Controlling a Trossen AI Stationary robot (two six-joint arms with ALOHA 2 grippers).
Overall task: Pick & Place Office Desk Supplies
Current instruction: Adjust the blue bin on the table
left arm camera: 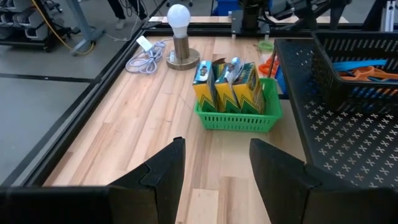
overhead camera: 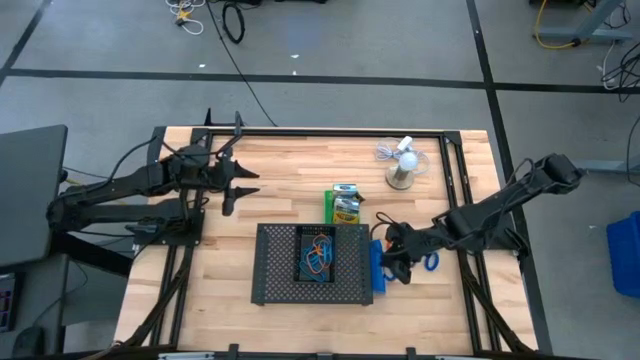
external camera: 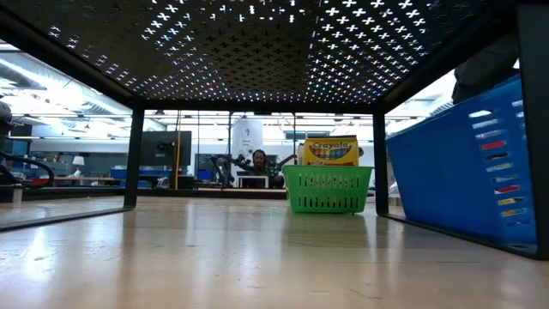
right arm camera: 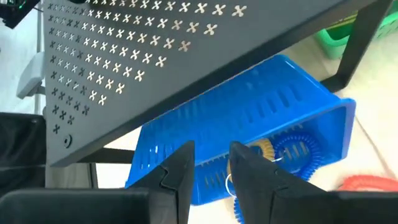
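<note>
My right gripper point(overhead camera: 392, 264) point(right arm camera: 211, 171) sits low at the right end of the mesh tray, its fingers a narrow gap apart and pointing at the blue bin point(overhead camera: 377, 268) point(right arm camera: 249, 124). A blue coiled loop point(right arm camera: 300, 154) with a metal ring point(right arm camera: 229, 184) lies against the bin's near wall, next to one finger. An orange loop point(right arm camera: 367, 183) lies on the table. The green bin point(overhead camera: 345, 206) point(left arm camera: 239, 115) holds the yellow crayon box point(external camera: 330, 151) and green-white boxes point(left arm camera: 249, 87). A black bin of rubber-band loops point(overhead camera: 318, 256) stands on the tray. My left gripper point(overhead camera: 230, 192) point(left arm camera: 214, 168) hovers open at the table's left. My right gripper: the blue coiled loop point(right arm camera: 239, 206) runs behind one finger point(right arm camera: 249, 177), and that finger hides the spot. I cannot tell whether the gripper touches the loop or the blue bin.
The large black mesh tray point(overhead camera: 270, 275) point(right arm camera: 124, 56) stands on legs at the table's near middle, its deck overhanging the blue bin. The white light bulb point(overhead camera: 403, 165) point(left arm camera: 179, 34) and its cable stand near the far edge. Another blue loop point(overhead camera: 431, 262) lies under my right arm.
</note>
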